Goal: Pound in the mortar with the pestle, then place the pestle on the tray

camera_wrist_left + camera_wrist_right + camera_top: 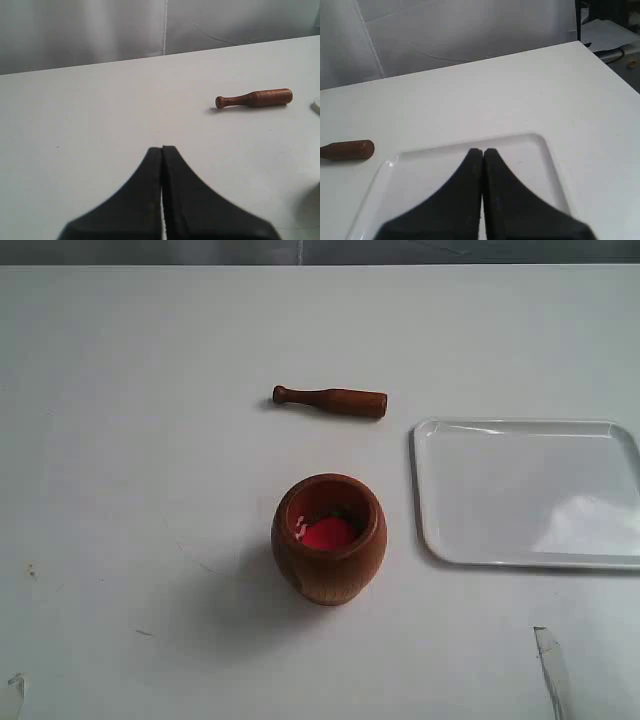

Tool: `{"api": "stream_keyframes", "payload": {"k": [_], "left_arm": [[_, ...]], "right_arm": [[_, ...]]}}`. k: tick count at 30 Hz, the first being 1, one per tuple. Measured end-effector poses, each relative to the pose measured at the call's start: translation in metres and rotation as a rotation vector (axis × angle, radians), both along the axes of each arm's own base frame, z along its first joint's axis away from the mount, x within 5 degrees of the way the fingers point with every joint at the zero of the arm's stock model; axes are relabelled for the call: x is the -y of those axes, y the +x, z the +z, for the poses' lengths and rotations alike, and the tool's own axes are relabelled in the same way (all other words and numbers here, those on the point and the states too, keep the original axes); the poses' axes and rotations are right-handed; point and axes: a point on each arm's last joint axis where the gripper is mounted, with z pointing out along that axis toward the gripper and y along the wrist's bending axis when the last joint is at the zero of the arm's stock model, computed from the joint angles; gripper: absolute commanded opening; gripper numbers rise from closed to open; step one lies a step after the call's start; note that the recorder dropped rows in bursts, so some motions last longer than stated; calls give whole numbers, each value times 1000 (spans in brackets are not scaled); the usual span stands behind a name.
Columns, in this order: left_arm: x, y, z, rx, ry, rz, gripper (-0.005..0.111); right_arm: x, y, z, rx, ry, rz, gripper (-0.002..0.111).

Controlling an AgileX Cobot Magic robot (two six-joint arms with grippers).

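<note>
None of the task is judged done: the pestle [330, 401] is seen lying on the table [150, 440] beyond the mortar [328, 538], the tray [520, 490] bare beside it, and the left tool [162, 150] and right tool [482, 151] are clenched on nothing.

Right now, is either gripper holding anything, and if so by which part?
Nothing is held. The left gripper and the right gripper are both shut and empty. The pestle lies on the table, clear of both.

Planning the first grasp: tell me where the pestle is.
In the exterior view, the pestle lies flat on the table, beyond the mortar and left of the tray, touching neither.
</note>
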Motion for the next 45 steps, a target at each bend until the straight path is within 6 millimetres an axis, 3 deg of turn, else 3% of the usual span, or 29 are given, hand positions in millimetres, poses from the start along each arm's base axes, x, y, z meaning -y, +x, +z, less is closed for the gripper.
{"api": "stream_keyframes", "payload": {"k": [6, 14, 22, 25, 28, 34, 38, 43, 45], "left_arm": [[0, 0, 0, 0, 0, 0, 0], [0, 0, 0, 0, 0, 0, 0], [0, 0, 0, 0, 0, 0, 0], [0, 0, 0, 0, 0, 0, 0], [0, 0, 0, 0, 0, 0, 0], [0, 0, 0, 0, 0, 0, 0], [0, 0, 0, 0, 0, 0, 0], [0, 0, 0, 0, 0, 0, 0], [0, 0, 0, 0, 0, 0, 0]], "right_arm": [[1, 1, 4, 47, -23, -4, 0], [9, 2, 39, 384, 525, -114, 0], [25, -6, 60, 665, 623, -220, 0], [27, -12, 70, 803, 580, -210, 0], [21, -20, 88, 995, 402, -143, 0], [-10, -24, 168, 1348, -82, 77, 0], [-20, 18, 224, 1332, -186, 116, 0], [-28, 120, 266, 959, -380, 134, 0], [-31, 168, 268, 726, -491, 138, 0]]}}
